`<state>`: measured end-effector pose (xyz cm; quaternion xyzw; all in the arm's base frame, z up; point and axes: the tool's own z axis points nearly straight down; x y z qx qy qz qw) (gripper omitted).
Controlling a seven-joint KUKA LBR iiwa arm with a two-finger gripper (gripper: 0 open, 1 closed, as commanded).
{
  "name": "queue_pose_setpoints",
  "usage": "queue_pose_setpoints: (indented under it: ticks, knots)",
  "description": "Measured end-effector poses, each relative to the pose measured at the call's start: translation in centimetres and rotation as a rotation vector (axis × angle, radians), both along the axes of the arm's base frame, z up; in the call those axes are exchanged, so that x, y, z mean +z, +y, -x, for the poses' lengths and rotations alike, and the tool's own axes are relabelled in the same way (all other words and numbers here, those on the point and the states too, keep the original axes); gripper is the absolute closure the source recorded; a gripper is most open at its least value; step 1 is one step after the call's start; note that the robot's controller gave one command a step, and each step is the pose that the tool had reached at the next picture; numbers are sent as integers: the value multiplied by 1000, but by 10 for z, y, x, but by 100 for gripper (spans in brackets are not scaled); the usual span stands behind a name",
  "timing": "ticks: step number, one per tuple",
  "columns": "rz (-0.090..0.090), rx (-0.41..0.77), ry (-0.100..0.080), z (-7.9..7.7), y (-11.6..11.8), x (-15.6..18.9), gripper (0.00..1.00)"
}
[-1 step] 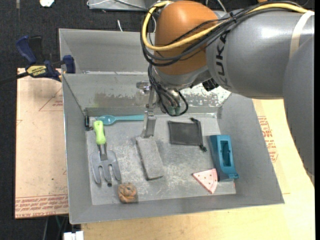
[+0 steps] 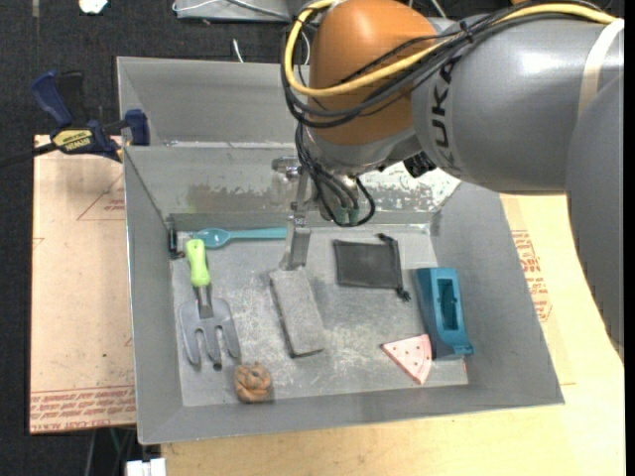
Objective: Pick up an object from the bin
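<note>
Reaching in from the right with the bulky grey arm (image 2: 526, 97), carrying its orange wrist cover (image 2: 372, 62) and looped cables over the middle of the grey bin (image 2: 149, 266). Hanging the gripper (image 2: 295, 256) straight down, tip just over the far end of a pale grey oblong block (image 2: 298, 317) lying near the bin's centre; probably lining up this way for a plain vertical descent onto a flat, easy thing. Leaving the rest scattered apart on the floor, none stacked: blue slotted box (image 2: 444, 310) to the right, dark square pad (image 2: 367, 264) just beside the gripper, green-handled garden fork (image 2: 203, 310) at left, teal spoon (image 2: 233, 234) along the back wall, pink wedge (image 2: 410, 355) and brown ring-shaped lump (image 2: 253, 382) at the front. Hiding part of the back wall and the gripper's upper body behind the wrist. Showing the gripper as one thin strip, so not telling whether the jaws are open or closed; seeing nothing gripped. Not making out whether the tip is touching the block.
</note>
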<state>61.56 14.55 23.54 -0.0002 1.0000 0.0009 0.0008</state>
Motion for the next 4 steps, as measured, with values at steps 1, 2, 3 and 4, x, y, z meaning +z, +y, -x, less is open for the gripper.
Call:
queue_pose_setpoints:
  ticks: [1,2,3,4]
  knots:
    - [-1,-167,0,-4,31,-54,0]
    - [0,117,-6,-19,66,-67,0]
    - [-2,185,-1,-23,94,-83,0]
    - [0,559,-8,-23,103,-141,0]
